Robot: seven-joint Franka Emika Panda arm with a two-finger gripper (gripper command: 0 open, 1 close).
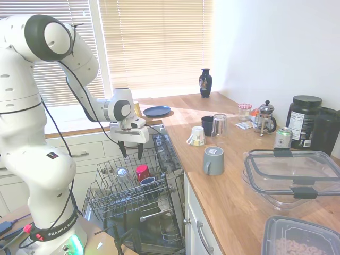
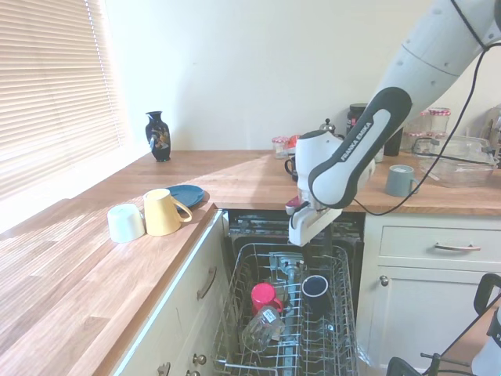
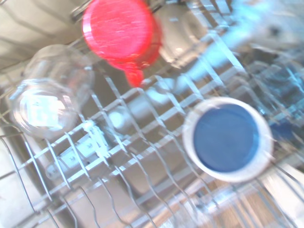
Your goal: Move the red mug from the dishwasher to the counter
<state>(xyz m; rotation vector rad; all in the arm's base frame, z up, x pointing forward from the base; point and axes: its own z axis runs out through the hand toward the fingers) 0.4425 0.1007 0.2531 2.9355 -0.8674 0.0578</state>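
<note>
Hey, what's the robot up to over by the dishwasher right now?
The arm's gripper hangs open above the pulled-out rack of the dishwasher, holding nothing. The red mug sits upside down in the rack beside a dark blue cup and a clear glass. The counter awaits it.
</note>
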